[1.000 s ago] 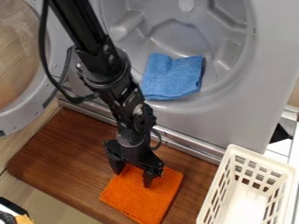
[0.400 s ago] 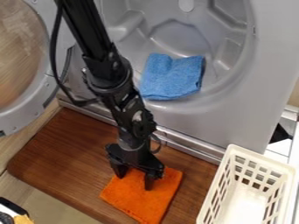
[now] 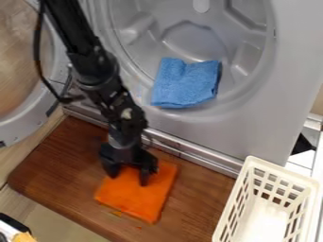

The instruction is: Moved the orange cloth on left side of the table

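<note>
- On the table (image 3: 56,160), below the washer (image 3: 246,125), lies the orange cloth (image 3: 142,194), between the table's rounded left corner and the basket (image 3: 251,163), nearer the basket.
- This cloth lies mostly flat and is turned at a slant, one corner pointing down toward the table's near edge.
- The gripper (image 3: 129,178) points down over the cloth's upper part, its two fingers spread apart with orange fabric showing between them; I cannot tell how hard the tips press.
- From the top left, the arm (image 3: 95,66) slants down to the gripper, with a black cable (image 3: 39,61) looping beside it.
- Small orange marks (image 3: 116,213) show on the wood just beside the cloth's lower edge.
- Inside the washer's round opening, at its lower lip, lies a folded blue cloth (image 3: 186,85), well apart from the gripper.
- A metal strip (image 3: 202,158) runs along the washer's foot, behind the table.
- At the left, the round door (image 3: 50,94) stands open.
- White and slatted, the basket is upright at the lower right, its inside visible from above.
- Something black and white with a yellow patch (image 3: 24,236) pokes into the bottom left corner.
</note>
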Robot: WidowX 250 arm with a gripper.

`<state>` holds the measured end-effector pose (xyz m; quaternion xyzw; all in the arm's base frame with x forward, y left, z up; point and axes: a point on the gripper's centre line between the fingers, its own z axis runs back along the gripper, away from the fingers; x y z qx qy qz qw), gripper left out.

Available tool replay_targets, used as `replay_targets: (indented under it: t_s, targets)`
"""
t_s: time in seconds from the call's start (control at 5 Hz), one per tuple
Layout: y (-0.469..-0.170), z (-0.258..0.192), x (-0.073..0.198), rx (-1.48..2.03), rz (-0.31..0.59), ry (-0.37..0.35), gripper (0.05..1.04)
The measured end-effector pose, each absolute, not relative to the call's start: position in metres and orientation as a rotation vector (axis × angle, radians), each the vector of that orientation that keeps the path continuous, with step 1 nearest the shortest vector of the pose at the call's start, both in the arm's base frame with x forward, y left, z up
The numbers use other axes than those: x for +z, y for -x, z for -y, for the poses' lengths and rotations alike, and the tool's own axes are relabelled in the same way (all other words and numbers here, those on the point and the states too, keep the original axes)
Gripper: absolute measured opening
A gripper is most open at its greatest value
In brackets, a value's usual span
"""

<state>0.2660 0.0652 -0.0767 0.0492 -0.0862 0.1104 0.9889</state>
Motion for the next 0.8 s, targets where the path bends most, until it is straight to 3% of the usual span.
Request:
replay_targets:
  t_s: [0.6, 0.8]
  targets:
    - [-0.287, -0.132, -0.073, 0.382, 0.177, -0.15, 0.999]
    - [-0.29, -0.133, -0.073, 0.374, 0.177, -0.134, 0.999]
